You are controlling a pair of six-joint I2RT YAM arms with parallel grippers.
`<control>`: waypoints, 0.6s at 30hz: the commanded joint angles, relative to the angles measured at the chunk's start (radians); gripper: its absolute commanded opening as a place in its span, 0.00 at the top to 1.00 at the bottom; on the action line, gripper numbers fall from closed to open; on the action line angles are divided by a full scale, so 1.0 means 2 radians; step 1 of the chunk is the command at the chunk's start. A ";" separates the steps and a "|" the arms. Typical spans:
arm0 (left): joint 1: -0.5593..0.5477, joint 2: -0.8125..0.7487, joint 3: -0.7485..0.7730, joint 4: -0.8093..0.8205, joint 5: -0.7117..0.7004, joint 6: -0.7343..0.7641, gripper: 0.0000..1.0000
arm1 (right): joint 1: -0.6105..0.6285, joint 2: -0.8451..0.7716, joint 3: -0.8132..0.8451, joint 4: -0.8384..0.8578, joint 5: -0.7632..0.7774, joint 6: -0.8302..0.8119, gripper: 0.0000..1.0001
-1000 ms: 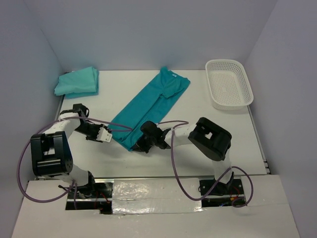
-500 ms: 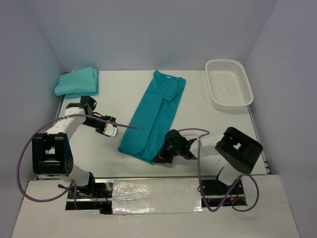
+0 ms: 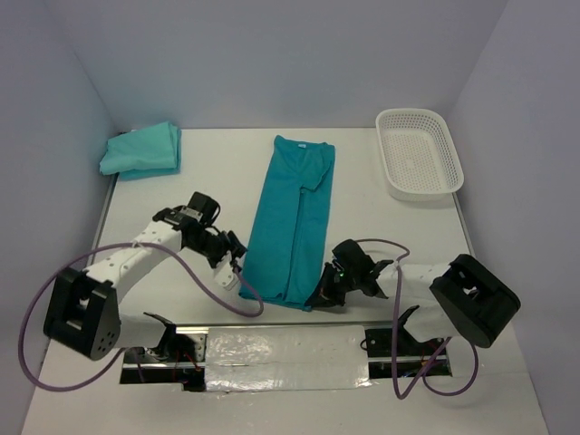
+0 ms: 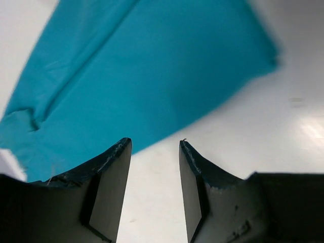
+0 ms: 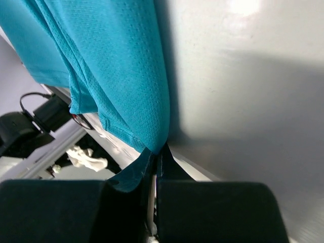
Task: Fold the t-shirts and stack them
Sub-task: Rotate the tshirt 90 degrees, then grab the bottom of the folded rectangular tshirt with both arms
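A teal t-shirt point(image 3: 294, 217) lies folded lengthwise into a long strip down the middle of the table, collar at the far end. My right gripper point(image 3: 323, 294) is shut on its near right corner point(image 5: 152, 136), and the cloth runs up and away from the jaws. My left gripper point(image 3: 234, 263) hovers just left of the strip's near left corner, open, with only bare table between its fingers point(image 4: 114, 182); the t-shirt point(image 4: 147, 66) fills the view beyond them. A second t-shirt point(image 3: 141, 149), greener, sits folded at the far left corner.
A white lattice basket point(image 3: 419, 152) stands at the far right of the table. The near table edge with its silver tape strip point(image 3: 281, 349) and both arm bases lies just behind the grippers. Purple cables loop round both arms.
The right gripper has dragged the t-shirt's near end rightward and toward the near edge, straightening the strip. The left gripper has swung right to the shirt's near left corner and opened wider.
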 commanded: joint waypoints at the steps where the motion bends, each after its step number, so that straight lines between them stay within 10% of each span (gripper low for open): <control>1: -0.008 -0.042 -0.038 -0.152 -0.011 0.371 0.45 | -0.017 0.026 -0.013 -0.082 0.033 -0.074 1.00; 7: -0.039 -0.064 -0.130 -0.057 -0.009 0.331 0.40 | -0.017 0.047 0.007 -0.084 0.025 -0.115 1.00; 14: -0.115 -0.095 -0.160 0.164 -0.002 0.019 0.42 | -0.017 0.035 -0.001 -0.080 0.023 -0.119 1.00; 18: -0.101 -0.109 -0.161 0.127 -0.029 0.051 0.49 | -0.018 0.029 -0.013 -0.066 0.022 -0.110 1.00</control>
